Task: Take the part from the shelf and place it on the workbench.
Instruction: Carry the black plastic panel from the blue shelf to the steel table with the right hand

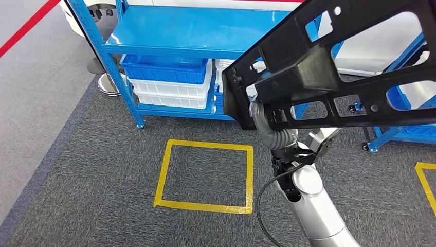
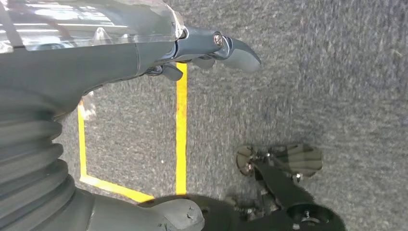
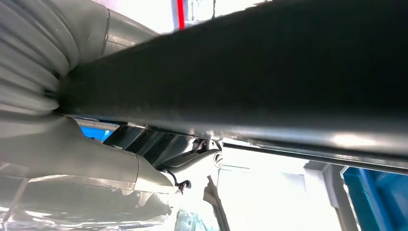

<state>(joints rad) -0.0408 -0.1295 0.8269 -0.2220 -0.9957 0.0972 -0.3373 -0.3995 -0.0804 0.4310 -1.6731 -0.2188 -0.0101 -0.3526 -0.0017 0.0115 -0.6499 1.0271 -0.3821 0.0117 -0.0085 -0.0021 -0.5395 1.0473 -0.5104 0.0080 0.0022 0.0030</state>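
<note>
My right hand (image 1: 265, 121) holds the part (image 1: 329, 72) — a big black frame with holes cut in it — up in the air, close to my head. My hand grips it from under its left end, and the part sticks out to the right, tilted. In the right wrist view the part (image 3: 269, 82) is a dark bar right against my hand (image 3: 57, 120), but it is too blurry to see my fingers well.

My left hand (image 2: 211, 50) hangs down over the grey carpet (image 2: 312, 86), holding nothing; its fingers are open.

Behind the part stands a blue shelf (image 1: 175, 33) with blue and white bins (image 1: 167, 80) low down. A yellow tape square (image 1: 205, 175) lies on the floor near the shelf.
</note>
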